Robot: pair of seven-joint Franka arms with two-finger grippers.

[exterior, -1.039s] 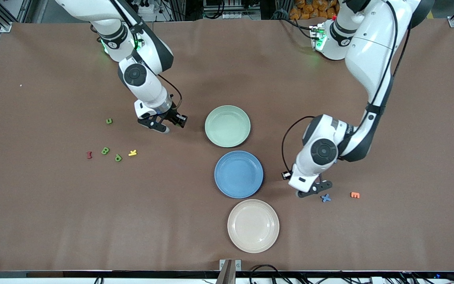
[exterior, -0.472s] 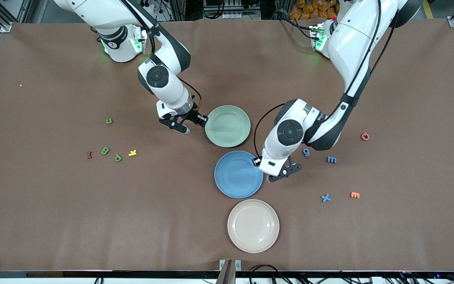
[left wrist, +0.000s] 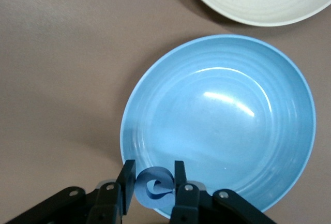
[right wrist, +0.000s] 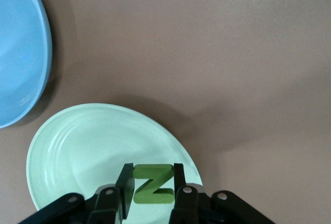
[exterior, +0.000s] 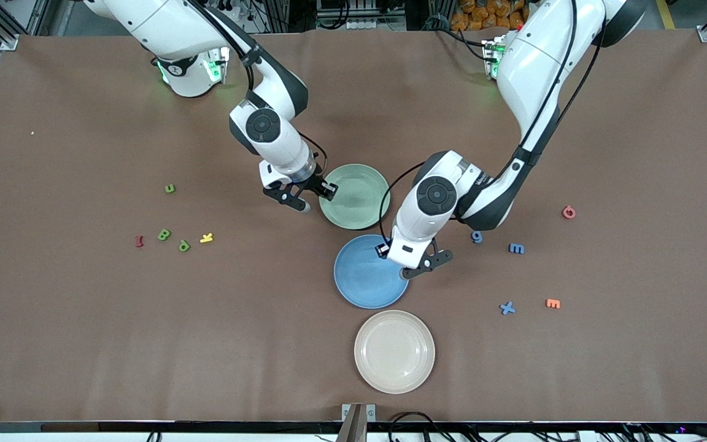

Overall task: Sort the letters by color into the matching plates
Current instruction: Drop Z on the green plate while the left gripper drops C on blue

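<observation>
Both arms are basically at their drop spots. The left gripper (left wrist: 150, 190), clamped on a blue letter (left wrist: 153, 188), sits over the blue plate (exterior: 359, 288) rim. The right gripper (right wrist: 153, 188) pinches a green Z (right wrist: 152, 183) over the green plate (exterior: 363, 209) edge. Both plates look empty, probably; brown table (exterior: 83, 337) around them.

A cream-beige plate (exterior: 394, 351) sits on the brown surface (exterior: 53, 344). Scattered about are a yellow letter (exterior: 206, 237), a dark red letter (exterior: 139, 241), an orange letter (exterior: 553, 303) and a red letter (exterior: 568, 212).
</observation>
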